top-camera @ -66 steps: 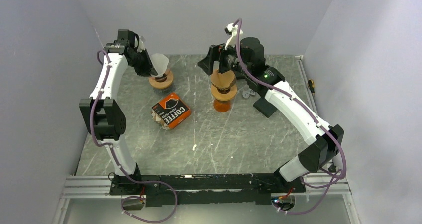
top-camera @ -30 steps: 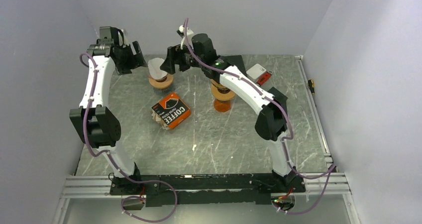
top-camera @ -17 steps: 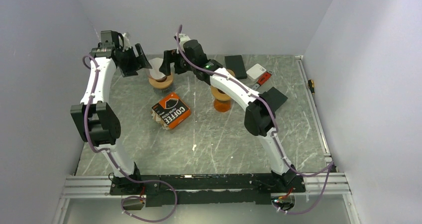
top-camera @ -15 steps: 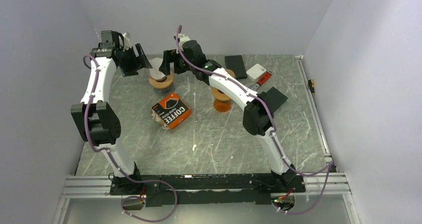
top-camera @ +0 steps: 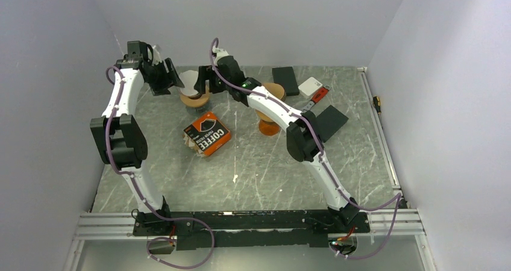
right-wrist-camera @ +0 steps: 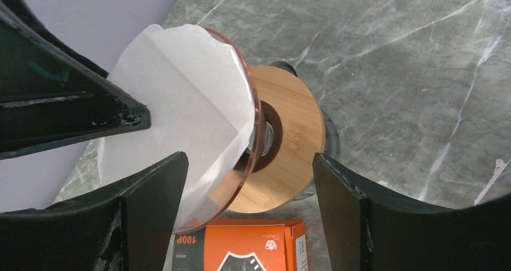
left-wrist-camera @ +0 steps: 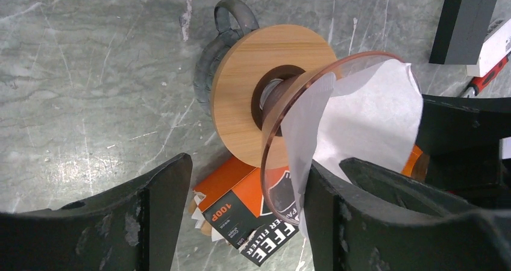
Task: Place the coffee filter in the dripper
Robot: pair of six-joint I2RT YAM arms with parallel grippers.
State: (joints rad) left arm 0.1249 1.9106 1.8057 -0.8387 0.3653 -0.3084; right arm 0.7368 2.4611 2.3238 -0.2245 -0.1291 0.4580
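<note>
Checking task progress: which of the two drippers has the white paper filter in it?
The back-left dripper, white filter in its cone; the other dripper shows only brown.

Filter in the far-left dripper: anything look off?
Yes. The white filter sits in the glass dripper but sticks out well past its rim, lopsided, with a fold across it; it doesn't look fully seated. Paper also pokes from the orange filter box.

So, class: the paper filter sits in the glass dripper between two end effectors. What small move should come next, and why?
Probably press the filter down with the open right end effector: its paper edge sticks out past the dripper rim, so it looks unseated.
</note>
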